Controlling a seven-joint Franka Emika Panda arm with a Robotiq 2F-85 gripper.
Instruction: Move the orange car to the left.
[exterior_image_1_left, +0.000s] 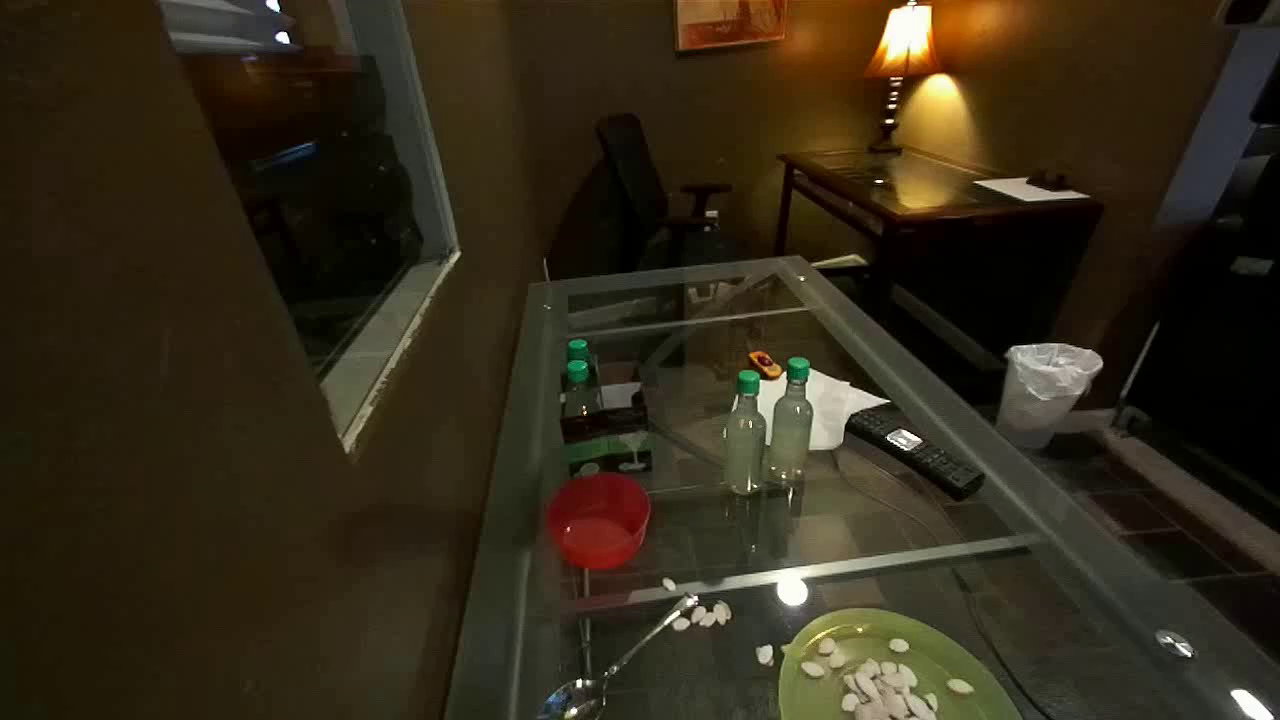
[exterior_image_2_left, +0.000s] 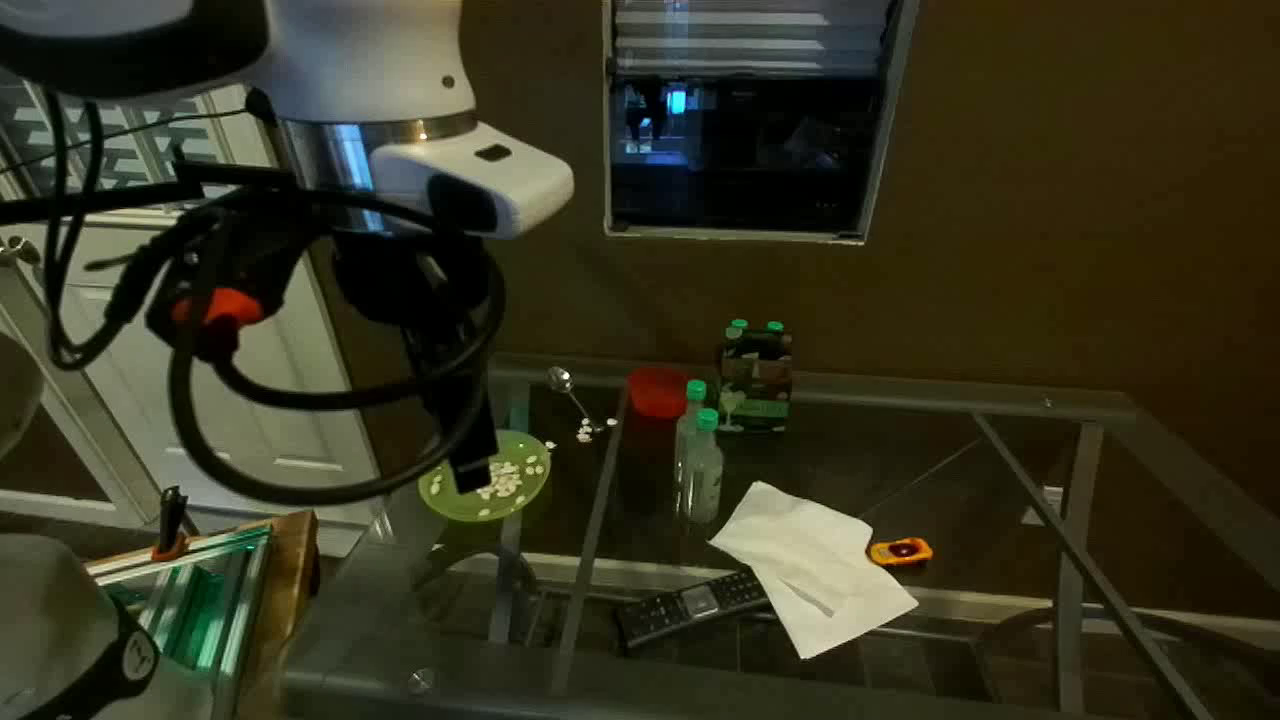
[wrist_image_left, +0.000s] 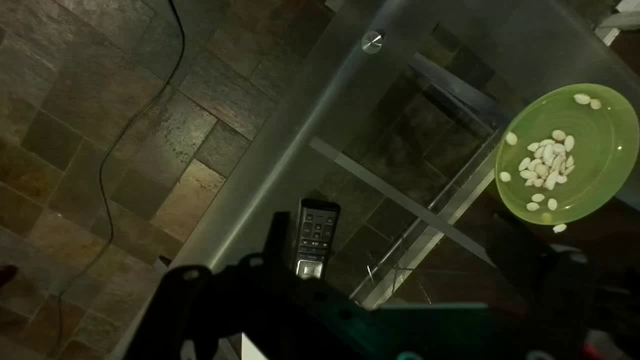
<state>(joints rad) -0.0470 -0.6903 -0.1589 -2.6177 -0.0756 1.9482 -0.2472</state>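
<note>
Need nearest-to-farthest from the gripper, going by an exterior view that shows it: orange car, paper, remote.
Judged by their middles, in an exterior view:
1. Remote: below and to the right of the gripper in the picture.
2. Paper: farther right, at the remote's right end.
3. Orange car: farthest right, by the paper's right edge.

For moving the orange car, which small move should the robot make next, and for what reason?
I would probably shift the open gripper toward the orange car without lowering it. In an exterior view, gripper and car are well apart, with two upright bottles between them in the picture; the wrist view does not show the car.
</note>
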